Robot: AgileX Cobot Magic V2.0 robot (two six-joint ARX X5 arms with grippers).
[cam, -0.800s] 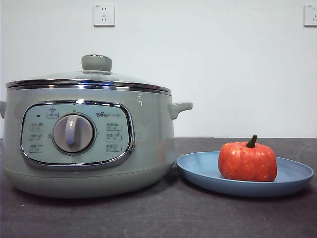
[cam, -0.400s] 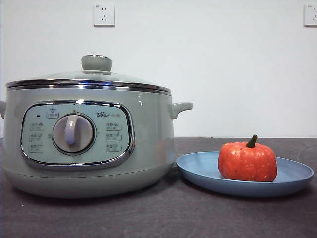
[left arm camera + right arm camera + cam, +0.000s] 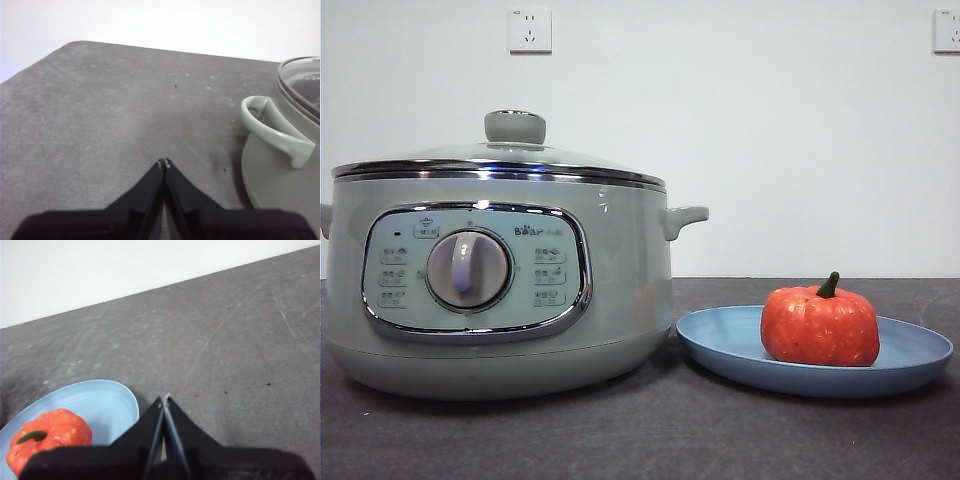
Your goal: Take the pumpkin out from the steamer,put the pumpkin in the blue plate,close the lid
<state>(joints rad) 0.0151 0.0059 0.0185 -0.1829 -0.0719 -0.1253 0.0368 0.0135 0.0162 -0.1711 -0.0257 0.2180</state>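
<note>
The left tool (image 3: 163, 162) hangs over bare table (image 3: 100, 125) with its two black jaws pressed together, holding nothing; just off to its side stands the large round sage-green steamer (image 3: 280, 165), whose pale side handle (image 3: 275, 131) juts out toward the tool. The right tool (image 3: 165, 399) is likewise pinched to a point and empty, hovering over the grey table just beside the rim of the wide, shallow light-blue plate (image 3: 107, 400). On that plate, a little further from the tool, sits the small orange-red ribbed pumpkin (image 3: 50, 440) with its dark green stem.

From the front, the round glass lid (image 3: 500, 158) with its steel rim and pale green knob (image 3: 515, 127) lies flat on the steamer, and the pumpkin stands upright in the plate, well inside the rim. All three steps look done, so the moment reads as the end of the task; the next move probably calls only for both arms to stay clear or retire.

There is open table ahead of both tools. The nearest edges to mind are the steamer handle beside the left tool and the plate rim beside the right one.
</note>
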